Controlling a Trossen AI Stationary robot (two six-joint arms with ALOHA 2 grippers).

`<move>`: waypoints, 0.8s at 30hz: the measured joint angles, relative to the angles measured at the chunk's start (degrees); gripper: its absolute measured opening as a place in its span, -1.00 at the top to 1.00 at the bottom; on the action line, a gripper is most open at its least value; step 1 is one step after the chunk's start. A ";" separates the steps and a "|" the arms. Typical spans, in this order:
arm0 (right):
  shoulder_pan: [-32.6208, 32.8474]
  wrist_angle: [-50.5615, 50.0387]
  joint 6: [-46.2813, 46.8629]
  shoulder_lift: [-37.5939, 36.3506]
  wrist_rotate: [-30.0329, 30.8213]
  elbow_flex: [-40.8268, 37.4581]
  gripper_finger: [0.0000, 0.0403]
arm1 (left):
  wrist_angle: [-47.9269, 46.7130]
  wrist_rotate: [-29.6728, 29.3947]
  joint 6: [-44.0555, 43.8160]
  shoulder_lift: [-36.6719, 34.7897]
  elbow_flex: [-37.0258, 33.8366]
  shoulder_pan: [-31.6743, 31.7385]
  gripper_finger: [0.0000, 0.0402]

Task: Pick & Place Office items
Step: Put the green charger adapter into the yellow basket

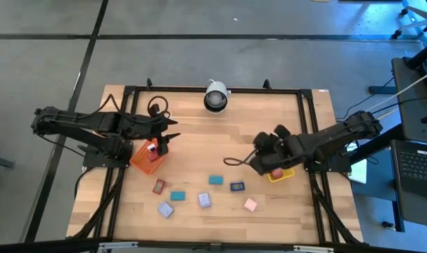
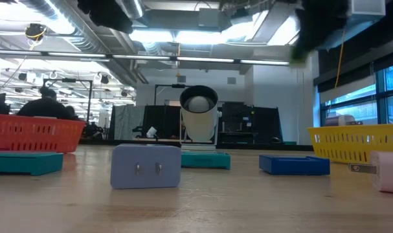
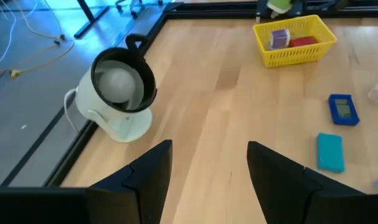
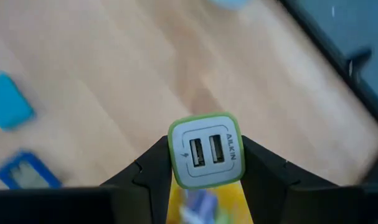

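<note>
Reaching in from the left edge of the table, the left gripper (image 1: 164, 143) hangs over the orange tray (image 1: 140, 161), its two dark fingers (image 3: 145, 177) spread apart with only bare wood showing between them in its wrist view. Something red lies in that tray beneath it, too small in the high view to name.

Loose office items sit on the wood toward the near edge: a red block (image 1: 159, 186), a teal block (image 1: 177, 196), a lavender block (image 1: 164, 209) and a second lavender one (image 1: 205, 200). Farther right come another teal block (image 1: 216, 180), a dark blue block with a white label (image 1: 237, 186) and a pink block (image 1: 250, 204). All lie apart from one another, between the two trays.

At the far edge, mid-table, stands a white lamp (image 1: 215, 95) with a dark round rim.

On the right, the right gripper (image 1: 259, 163) is just beside the yellow tray (image 1: 281, 176), its fingers closed on a green-rimmed white charger block (image 4: 205, 150) whose two USB ports face the wrist camera. Yellow mesh shows just under the block, so it seems to hang above the tray rather than in it, though the view is close. The left wrist view shows that the yellow tray already holds a lavender piece and a red piece (image 3: 301, 42).
</note>
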 joint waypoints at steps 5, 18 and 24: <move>3.82 -2.58 9.08 0.02 -6.19 -5.91 0.24 | -0.54 0.13 -0.75 -0.50 -0.01 0.01 0.01; 14.99 -1.30 25.99 0.02 -16.07 -11.53 0.24 | -0.13 0.98 -0.75 -3.07 0.03 -0.01 0.02; 16.77 -0.10 29.06 0.19 -13.53 -11.85 0.24 | -0.37 1.36 -1.06 -3.70 0.03 -0.01 0.03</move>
